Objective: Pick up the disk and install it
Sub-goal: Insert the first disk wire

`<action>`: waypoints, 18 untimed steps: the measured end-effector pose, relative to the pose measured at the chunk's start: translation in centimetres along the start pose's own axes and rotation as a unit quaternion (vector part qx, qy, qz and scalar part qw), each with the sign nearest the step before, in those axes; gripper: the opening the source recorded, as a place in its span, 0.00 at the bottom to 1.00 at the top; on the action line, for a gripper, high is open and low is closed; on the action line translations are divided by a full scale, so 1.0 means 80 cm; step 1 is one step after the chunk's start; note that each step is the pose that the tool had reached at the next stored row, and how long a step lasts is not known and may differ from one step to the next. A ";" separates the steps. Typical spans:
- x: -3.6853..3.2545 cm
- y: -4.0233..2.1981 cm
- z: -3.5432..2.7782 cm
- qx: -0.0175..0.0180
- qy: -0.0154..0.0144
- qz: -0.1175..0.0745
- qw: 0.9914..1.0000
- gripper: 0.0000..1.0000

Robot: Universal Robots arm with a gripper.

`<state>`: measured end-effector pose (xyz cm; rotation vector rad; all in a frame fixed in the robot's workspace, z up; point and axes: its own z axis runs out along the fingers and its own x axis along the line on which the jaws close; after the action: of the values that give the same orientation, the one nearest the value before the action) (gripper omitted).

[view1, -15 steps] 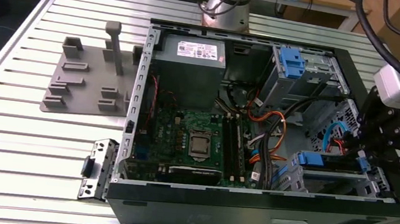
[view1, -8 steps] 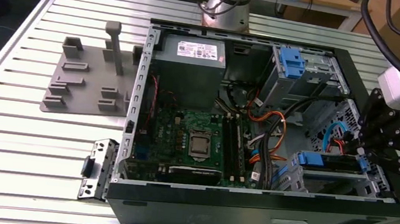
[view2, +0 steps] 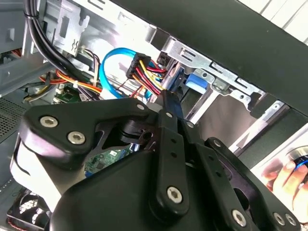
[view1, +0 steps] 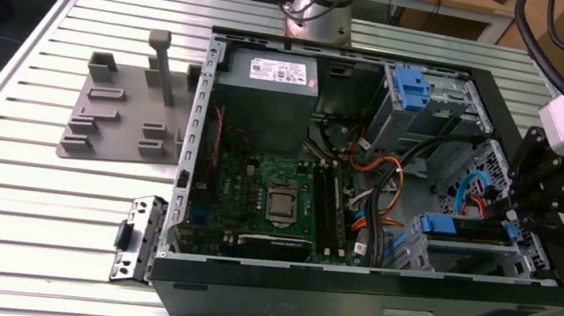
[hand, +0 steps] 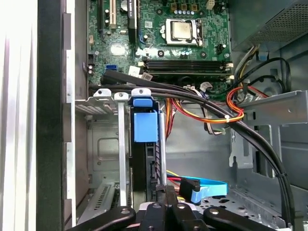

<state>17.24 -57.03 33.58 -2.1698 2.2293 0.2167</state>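
Note:
The disk point(view1: 446, 226) sits edge-on in the lower drive bay of the open computer case point(view1: 351, 297), at the exterior view's right. Its blue carrier tab point(hand: 145, 126) faces the motherboard in the first wrist view, between the bay's silver rails. My gripper point(view1: 510, 218) hangs over the case's right wall at the disk's outer end. In both wrist views the fingers are pressed together, with the fingertips point(hand: 166, 190) right at the bay. In the second wrist view my gripper point(view2: 168, 97) points at a blue part of the carrier point(view2: 195, 81). I see nothing held between the fingers.
Black, orange and blue cables point(hand: 226, 113) run beside the bay. A grey power supply point(view1: 267, 85) and the motherboard point(view1: 267, 196) are also in the case, with a second bay holding a blue latch point(view1: 410, 81). A grey fixture point(view1: 128, 109) stands on the slatted table. A hand point(view2: 288, 178) is nearby.

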 end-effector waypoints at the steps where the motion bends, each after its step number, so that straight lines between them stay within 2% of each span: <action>1: 0.0000 -0.0005 0.0001 -0.001 0.003 0.000 1.000 0.10; 2: 0.0001 -0.0009 0.0005 -0.002 0.004 0.000 1.000 0.10; 8: 0.0005 -0.0038 0.0048 -0.007 0.005 0.001 1.000 0.10; 12: 0.0008 -0.0047 0.0064 -0.009 0.005 0.001 1.000 0.10; 15: 0.0002 -0.0060 0.0033 -0.009 0.003 0.001 1.000 0.10; 18: -0.0007 -0.0093 -0.0048 -0.009 0.004 0.001 1.000 0.10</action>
<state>18.01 -57.04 33.90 -2.1813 2.2426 0.2278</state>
